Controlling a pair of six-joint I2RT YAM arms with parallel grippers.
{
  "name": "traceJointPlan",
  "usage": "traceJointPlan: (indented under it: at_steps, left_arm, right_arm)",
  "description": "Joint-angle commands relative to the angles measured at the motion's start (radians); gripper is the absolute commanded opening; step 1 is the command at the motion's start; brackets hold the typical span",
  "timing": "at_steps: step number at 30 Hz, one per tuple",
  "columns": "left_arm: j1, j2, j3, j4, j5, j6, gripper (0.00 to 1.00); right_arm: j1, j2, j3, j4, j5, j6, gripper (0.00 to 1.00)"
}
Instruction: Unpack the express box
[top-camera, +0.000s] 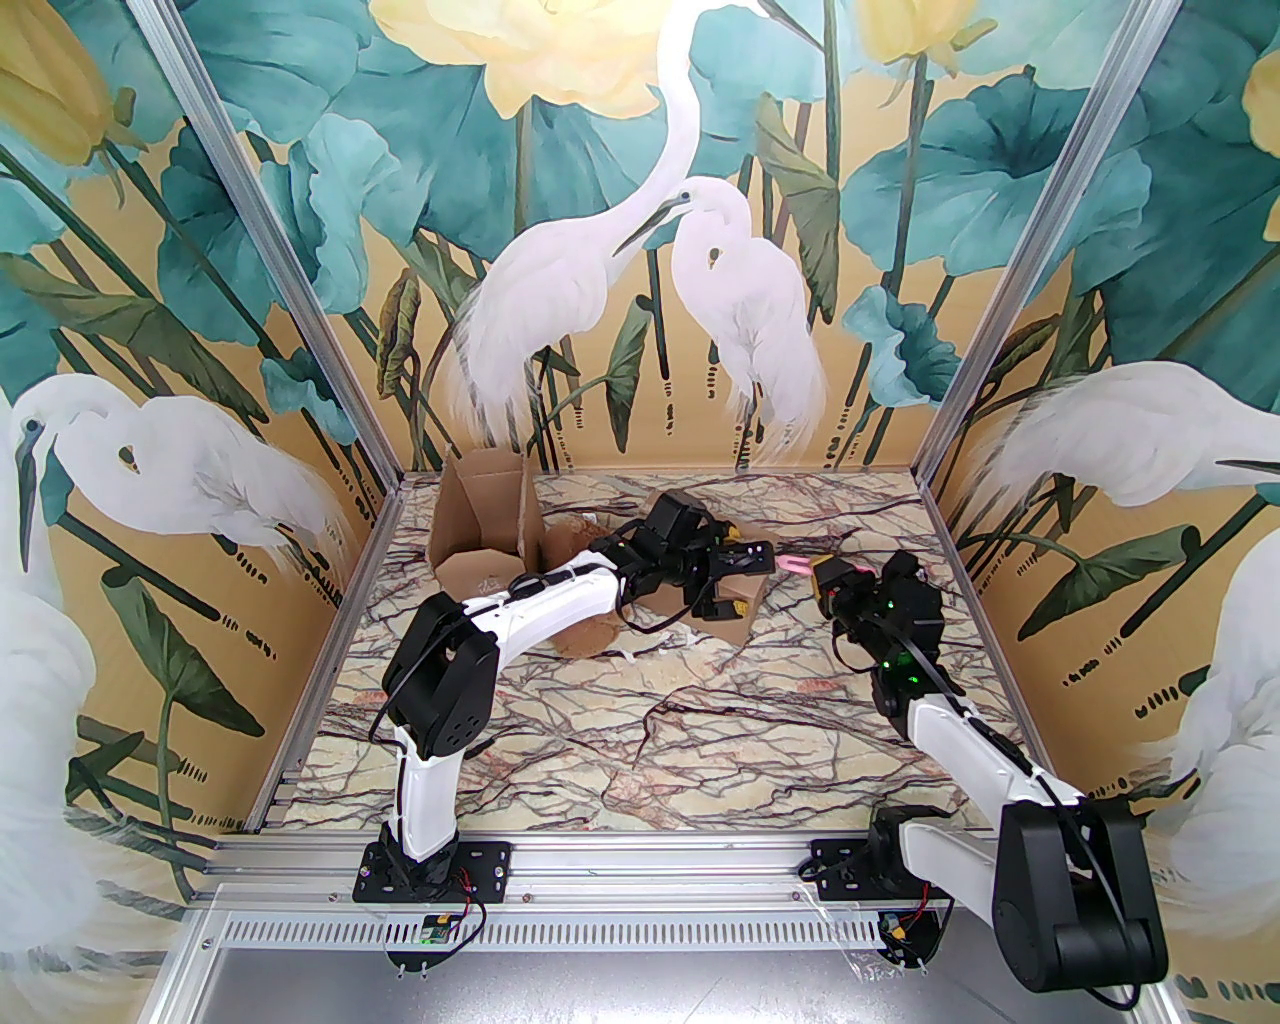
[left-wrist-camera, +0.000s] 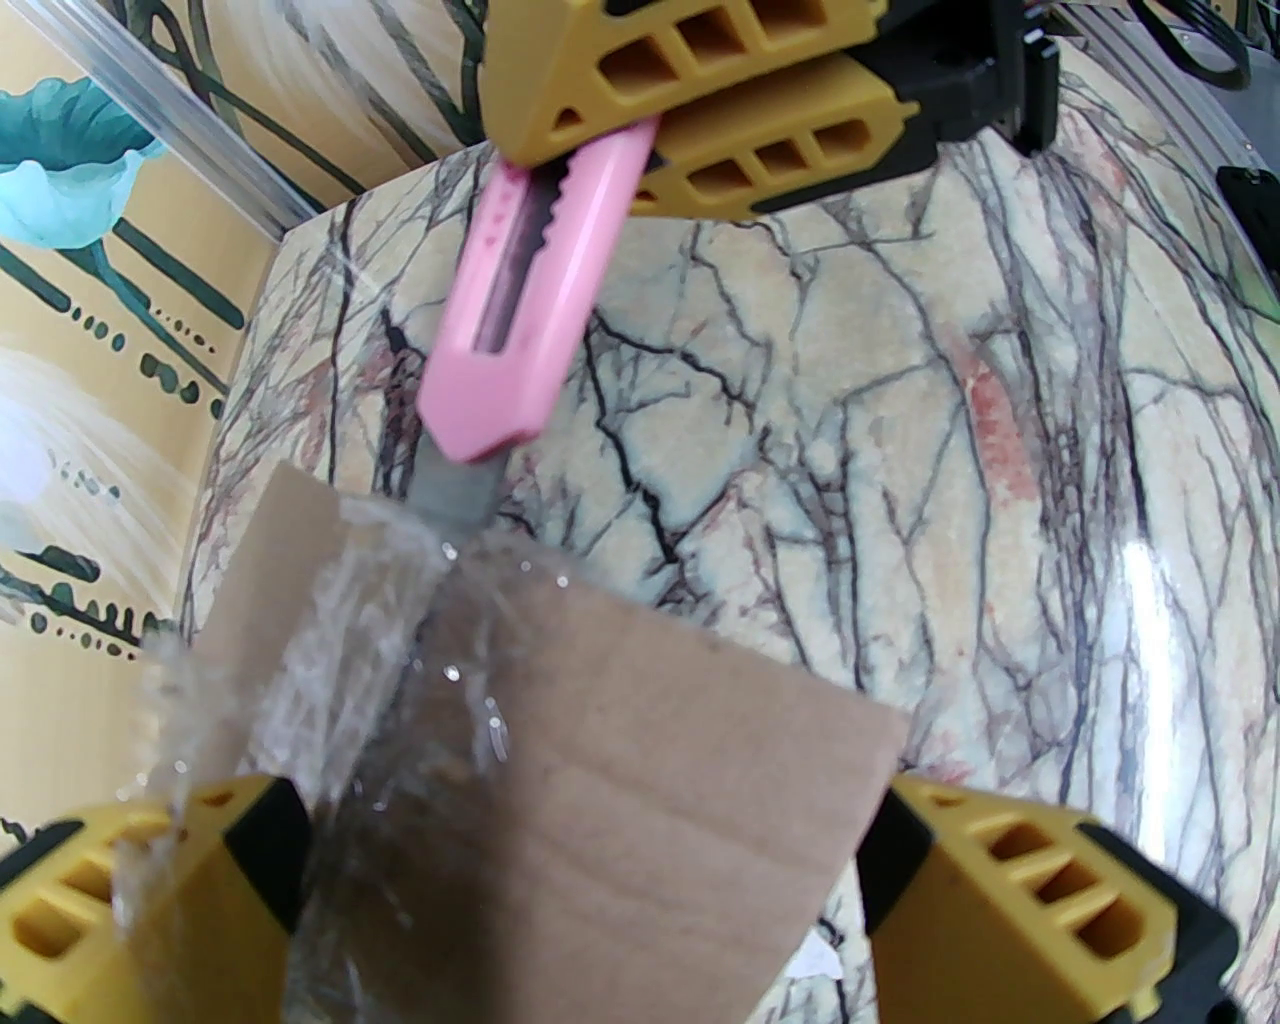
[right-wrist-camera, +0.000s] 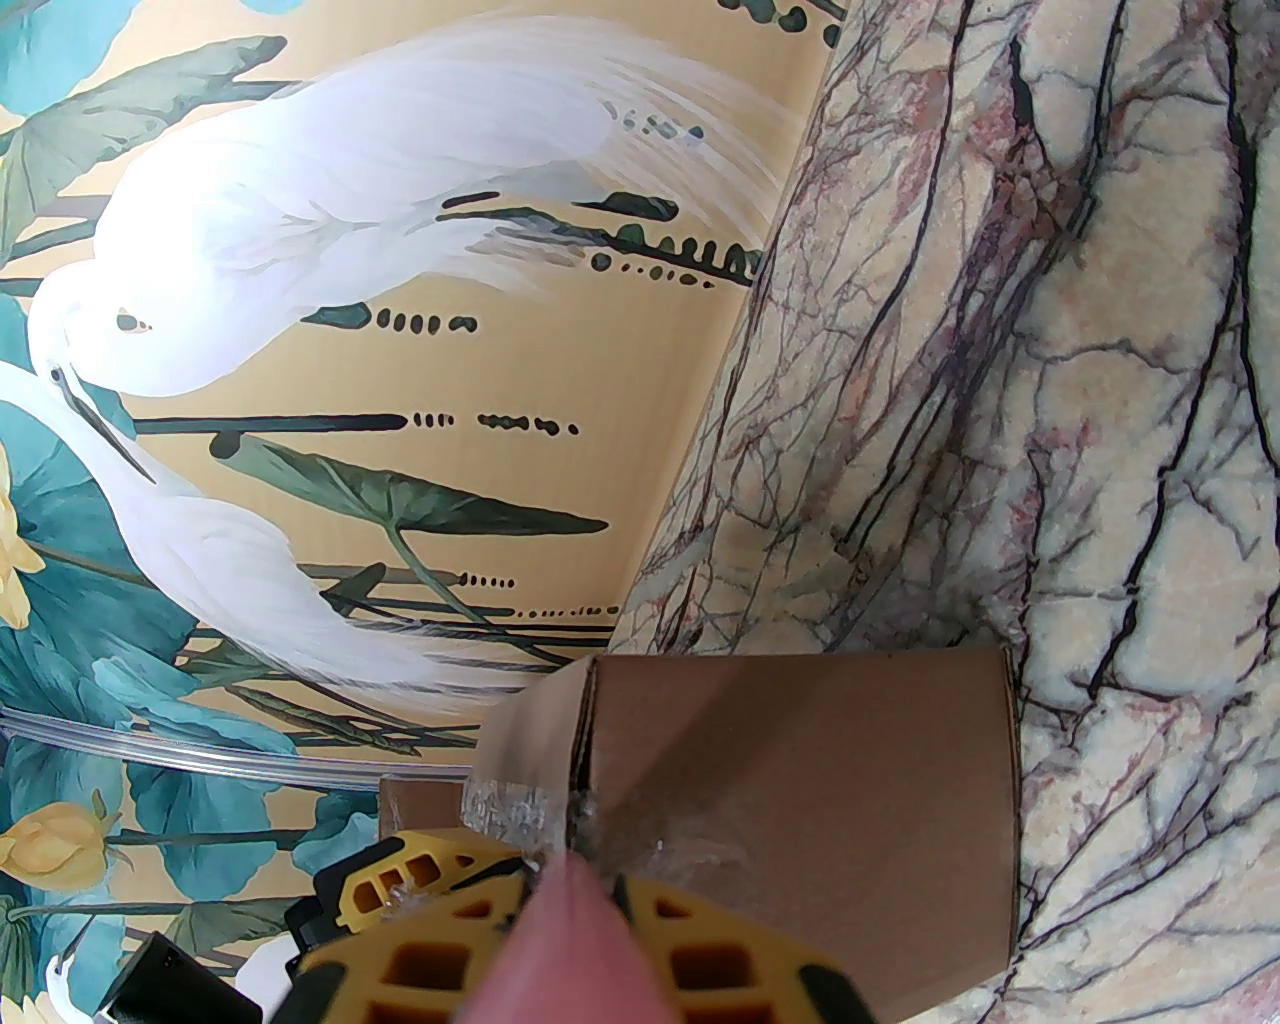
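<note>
Brown cardbd box (left-wrist-camera: 650, 790) w/ clear-taped seam; pink cutter (left-wrist-camera: 525, 300) blade on tape.

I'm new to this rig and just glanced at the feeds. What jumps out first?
A pink box cutter, pinched in the right tool, with its blade meeting the clear tape on a cardboard box mid-table; the left tool straddles that box. Behind, an egret mural covers the walls, and an opened carton sits far left.

A box (left-wrist-camera: 620, 800) rests on the table (left-wrist-camera: 850, 450) between the fingers of the left gripper (left-wrist-camera: 590, 880), a side against each. Past their tips the fingers of the right gripper (left-wrist-camera: 720, 110) pinch a knife (left-wrist-camera: 520, 300), which slants back so its blade meets the tape (left-wrist-camera: 340, 640) on the box edge, nearer one finger than the other
</note>
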Motion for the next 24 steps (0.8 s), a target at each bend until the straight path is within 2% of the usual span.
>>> traceJointPlan:
  at_steps: [1, 5, 16, 21, 24]
  left_arm:
    - [0.008, -0.038, 0.005, 0.012, 0.04, -0.021, 0.92]
    - [0.008, -0.053, -0.038, -0.047, 0.06, 0.003, 0.89]
    - [0.002, -0.123, -0.132, -0.058, 0.113, -0.004, 0.87]
    - [0.002, -0.123, -0.141, -0.057, 0.1, -0.004, 0.87]
    - [0.0, -0.135, -0.166, 0.032, 0.035, -0.013, 0.91]
  right_arm:
    - [0.019, -0.028, -0.023, -0.025, -0.085, 0.018, 0.0]
    - [0.017, 0.005, -0.01, 0.01, -0.061, 0.041, 0.0]
    - [-0.003, 0.028, 0.024, 0.004, 0.032, 0.037, 0.0]
    - [-0.006, 0.053, 0.041, 0.024, 0.036, 0.03, 0.0]
    - [-0.007, 0.08, 0.064, 0.021, -0.012, 0.007, 0.0]
